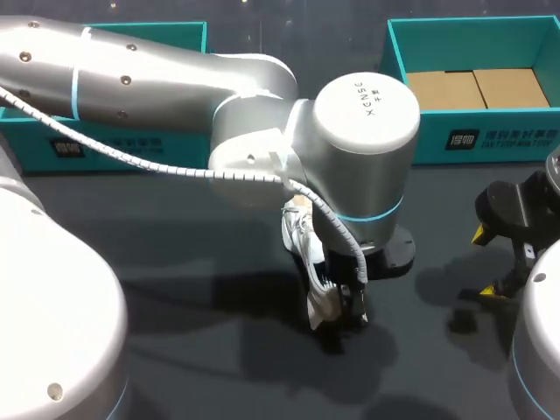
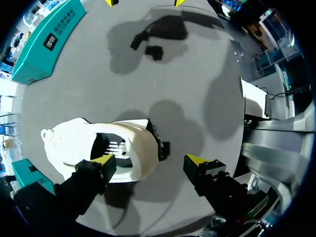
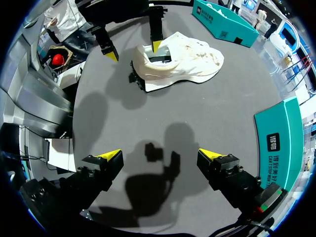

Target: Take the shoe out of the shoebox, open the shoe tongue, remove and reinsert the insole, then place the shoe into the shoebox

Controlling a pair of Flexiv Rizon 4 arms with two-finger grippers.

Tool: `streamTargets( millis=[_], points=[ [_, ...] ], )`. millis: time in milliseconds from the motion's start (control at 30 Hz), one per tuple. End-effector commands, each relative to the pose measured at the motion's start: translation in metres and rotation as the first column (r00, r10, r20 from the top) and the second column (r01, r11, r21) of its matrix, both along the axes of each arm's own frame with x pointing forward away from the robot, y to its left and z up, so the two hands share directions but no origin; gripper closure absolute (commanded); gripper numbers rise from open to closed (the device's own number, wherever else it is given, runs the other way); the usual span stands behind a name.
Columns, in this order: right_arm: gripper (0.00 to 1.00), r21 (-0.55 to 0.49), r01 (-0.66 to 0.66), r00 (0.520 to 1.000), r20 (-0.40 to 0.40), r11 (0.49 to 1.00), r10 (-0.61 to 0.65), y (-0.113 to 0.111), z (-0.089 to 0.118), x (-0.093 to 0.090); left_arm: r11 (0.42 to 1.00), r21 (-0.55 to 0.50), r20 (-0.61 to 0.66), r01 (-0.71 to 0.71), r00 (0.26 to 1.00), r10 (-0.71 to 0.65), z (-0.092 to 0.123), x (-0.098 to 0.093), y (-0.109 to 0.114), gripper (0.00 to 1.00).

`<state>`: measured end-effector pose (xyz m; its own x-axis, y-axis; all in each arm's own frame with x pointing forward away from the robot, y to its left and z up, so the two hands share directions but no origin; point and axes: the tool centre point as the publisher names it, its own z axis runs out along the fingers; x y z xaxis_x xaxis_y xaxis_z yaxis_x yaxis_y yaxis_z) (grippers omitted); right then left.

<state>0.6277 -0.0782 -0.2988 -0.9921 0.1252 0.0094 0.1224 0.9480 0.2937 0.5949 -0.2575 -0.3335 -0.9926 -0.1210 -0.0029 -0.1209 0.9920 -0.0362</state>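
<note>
A white shoe [image 1: 304, 241] lies out of its box near the middle of the dark table [image 1: 175, 254], seemingly upright on its sole. The left arm reaches in over it. The left pincer [image 2: 150, 162] is spread wide astride the heel. One yellow fingertip [image 2: 104, 160] dips into the shoe's mouth, and the other hangs over bare table just past the heel, apart from it. It holds nothing.

The right pincer [image 3: 160, 157] is also wide open and empty. It hovers over bare table with the shoe well apart ahead of it. Two teal boxes stand along the far edge, the left box [image 1: 131, 149] and the right box [image 1: 398, 61], whose open top faces up.

The step in hand looks like the work inside the shoe, probably reaching for the insole. Whether the tongue is already pulled back cannot be told.

- **Steadying the shoe:** Nothing holds it, so a pull would likely drag or tip it. The right pincer should press down on the toe first.
- **Finding the insole:** The inner fingertip should slide down along the heel wall and get under the insole's back edge.
- **Gripping and lifting:** The pincer should close on the insole alone, not on the heel wall, then lift slowly up and back.
</note>
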Motion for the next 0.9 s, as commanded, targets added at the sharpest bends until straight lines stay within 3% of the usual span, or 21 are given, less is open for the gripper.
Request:
streamTargets(
  millis=[33,900],
  points=[
    [0.00,-0.001,0.000,1.000,0.004,1.000,0.000,-0.001,0.000,-0.003,1.000,0.005,0.001,-0.029,1.000,0.029,-0.010,-0.001,-0.006,0.11],
    [0.00,-0.001,0.000,1.000,0.004,1.000,0.000,-0.001,0.000,-0.003,0.993,0.027,0.007,-0.112,0.994,0.112,-0.045,-0.003,-0.008,0.17]
  ],
)
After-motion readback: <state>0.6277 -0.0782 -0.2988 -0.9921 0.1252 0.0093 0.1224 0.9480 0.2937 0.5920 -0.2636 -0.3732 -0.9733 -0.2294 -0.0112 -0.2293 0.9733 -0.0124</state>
